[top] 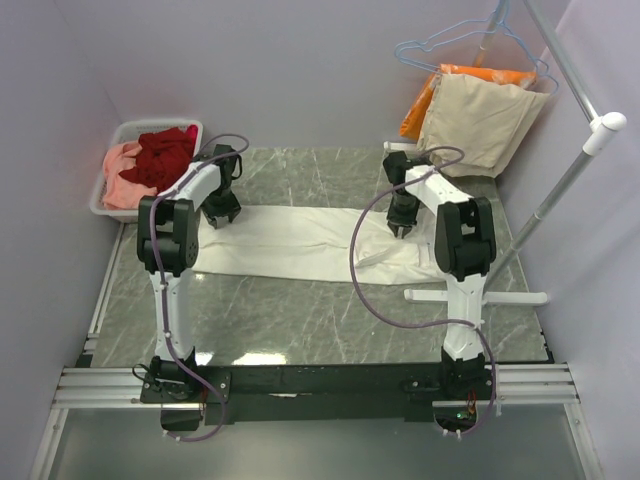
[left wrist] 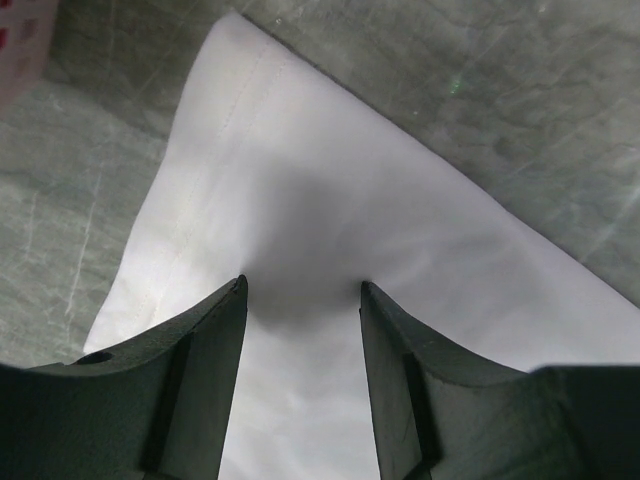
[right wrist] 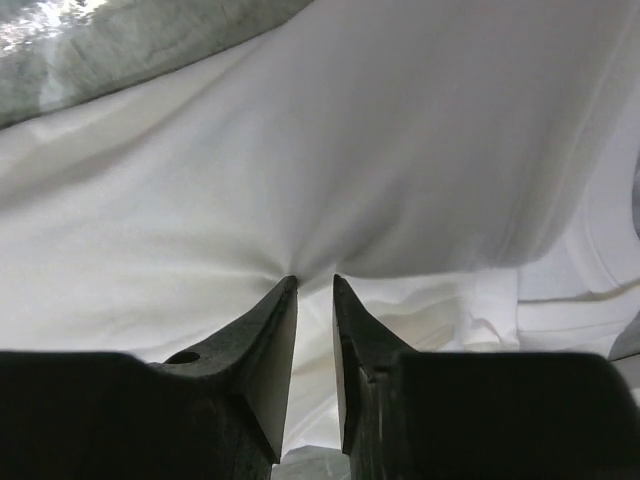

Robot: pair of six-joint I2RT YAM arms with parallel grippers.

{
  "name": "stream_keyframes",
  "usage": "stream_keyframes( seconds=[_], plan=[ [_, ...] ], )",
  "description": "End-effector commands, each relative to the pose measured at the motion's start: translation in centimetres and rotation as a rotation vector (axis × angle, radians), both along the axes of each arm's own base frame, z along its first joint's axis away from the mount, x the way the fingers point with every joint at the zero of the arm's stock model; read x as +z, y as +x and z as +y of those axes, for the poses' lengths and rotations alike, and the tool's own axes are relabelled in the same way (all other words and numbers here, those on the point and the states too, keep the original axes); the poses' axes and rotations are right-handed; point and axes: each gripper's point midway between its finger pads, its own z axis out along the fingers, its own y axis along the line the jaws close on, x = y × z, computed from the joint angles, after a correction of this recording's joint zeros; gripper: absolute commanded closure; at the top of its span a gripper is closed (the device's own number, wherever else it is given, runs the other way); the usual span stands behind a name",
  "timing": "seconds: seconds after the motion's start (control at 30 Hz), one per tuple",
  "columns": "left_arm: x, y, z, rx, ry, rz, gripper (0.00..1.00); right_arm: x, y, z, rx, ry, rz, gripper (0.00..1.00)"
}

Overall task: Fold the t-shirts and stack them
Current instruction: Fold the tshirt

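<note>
A white t-shirt (top: 300,245) lies folded into a long strip across the marble table; no print shows. My left gripper (top: 221,215) is over its left end, jaws open, with the cloth (left wrist: 300,180) flat under and between the fingertips (left wrist: 303,285). My right gripper (top: 404,228) is at the shirt's right end, jaws nearly together over a fold of the white cloth (right wrist: 300,150), with wrinkles radiating from the tips (right wrist: 315,280). A dark red tee (top: 165,155) and a salmon pink tee (top: 120,182) lie in a white basket (top: 110,205) at the back left.
A beige cloth (top: 480,120) and an orange cloth (top: 420,105) hang at the back right under blue hangers (top: 470,45). A metal rack pole (top: 560,190) slants down to a white foot (top: 480,297) beside the right arm. Walls close in on both sides.
</note>
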Motion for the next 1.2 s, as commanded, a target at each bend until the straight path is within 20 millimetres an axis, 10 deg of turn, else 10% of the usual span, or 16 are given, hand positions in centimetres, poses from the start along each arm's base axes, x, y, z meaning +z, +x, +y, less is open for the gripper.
stream_keyframes(
  seconds=[0.0,0.37,0.83,1.17],
  plan=[
    [-0.6,0.5,-0.6,0.003,-0.015,0.000,0.46,3.5,1.0,0.2,0.002,-0.015,-0.108,0.72],
    [-1.4,0.2,-0.5,0.004,-0.004,0.022,0.45,5.4,2.8,0.9,0.021,-0.018,-0.157,0.71],
    [-1.7,0.5,-0.7,-0.004,-0.011,0.030,0.45,2.4,-2.1,2.4,0.062,0.000,-0.040,0.72],
    [-2.0,0.5,-0.7,-0.002,-0.014,0.032,0.45,4.0,-6.3,2.7,0.071,-0.005,0.001,0.72]
  ],
)
